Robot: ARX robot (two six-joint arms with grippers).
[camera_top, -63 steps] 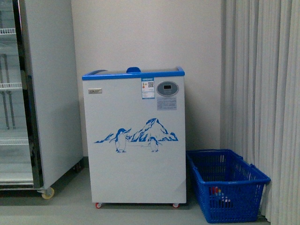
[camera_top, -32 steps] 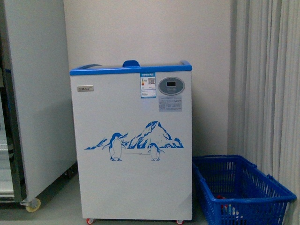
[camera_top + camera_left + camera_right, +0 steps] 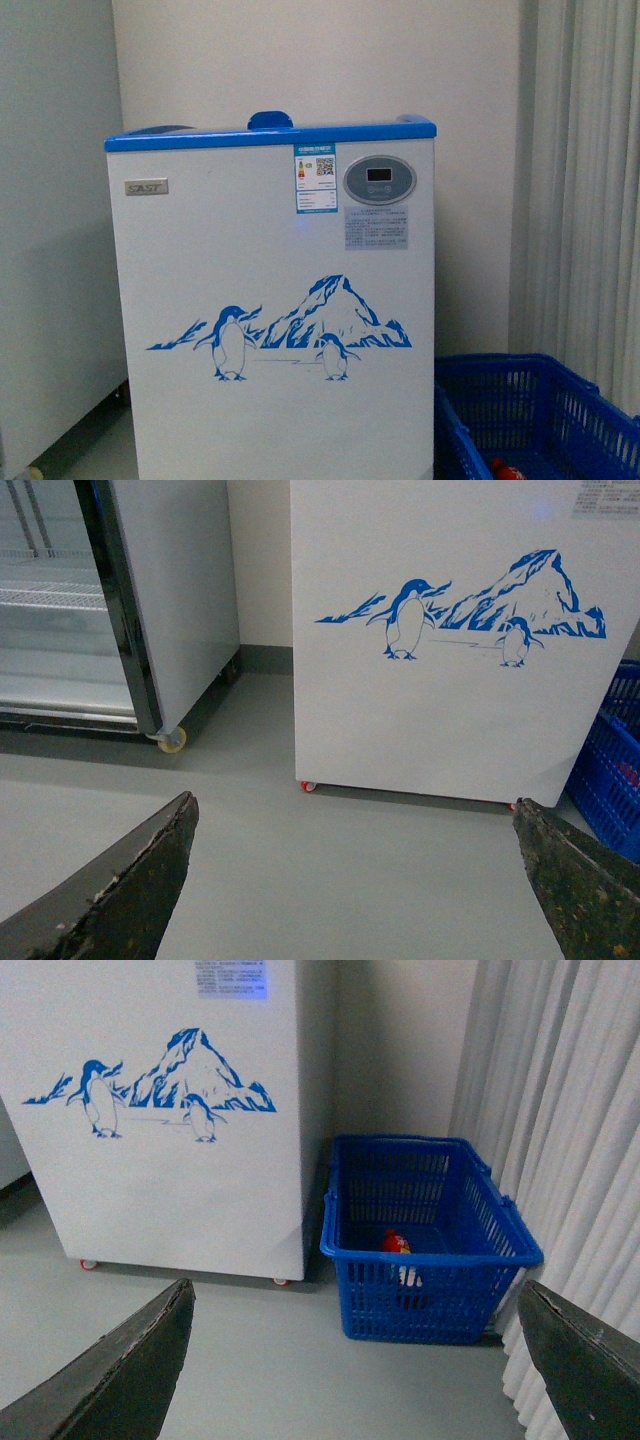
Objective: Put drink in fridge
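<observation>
The fridge (image 3: 270,300) is a white chest freezer with a blue rim, a blue lid handle (image 3: 270,120) and a penguin-and-mountain graphic; it stands straight ahead, lid shut. It also shows in the left wrist view (image 3: 450,630) and right wrist view (image 3: 160,1100). The drink (image 3: 396,1245), a red-capped bottle, lies in the blue basket (image 3: 430,1250) to the right of the fridge; its red cap peeks out in the front view (image 3: 505,468). My left gripper (image 3: 350,880) and right gripper (image 3: 350,1360) are open and empty above the grey floor.
The tall upright cooler (image 3: 90,600) with wire shelves stands left of the fridge on castors. White curtains (image 3: 570,1110) hang right of the basket. The fridge rests on small red wheels (image 3: 310,786).
The view has moved closer to the fridge, which now fills more of the frame. The upright cooler has slid mostly out of the front view and the basket is cut off at the bottom.
</observation>
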